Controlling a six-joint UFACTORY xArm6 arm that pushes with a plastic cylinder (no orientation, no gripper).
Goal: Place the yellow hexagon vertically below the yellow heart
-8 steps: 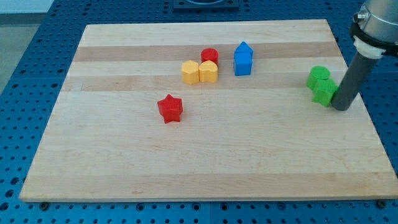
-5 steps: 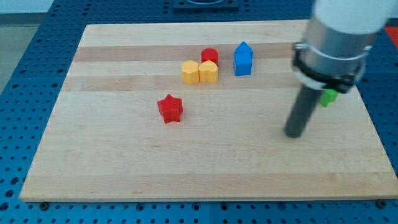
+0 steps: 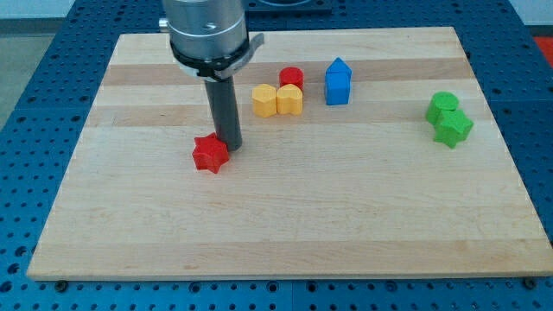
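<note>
The yellow hexagon (image 3: 263,100) sits on the wooden board (image 3: 285,225) near the view's top centre, touching the left side of the yellow heart (image 3: 289,99). A red cylinder (image 3: 291,77) stands just above the heart. My tip (image 3: 229,143) is down and to the left of the hexagon, pressed against the right side of a red star (image 3: 210,154).
A blue cube with a blue triangle just behind it stands to the right of the heart. Two green blocks (image 3: 448,118) sit together near the board's right edge.
My tip has swept from the view's right edge across the board to the left. It has pushed the red star a little down and to the left. The other blocks have not moved.
</note>
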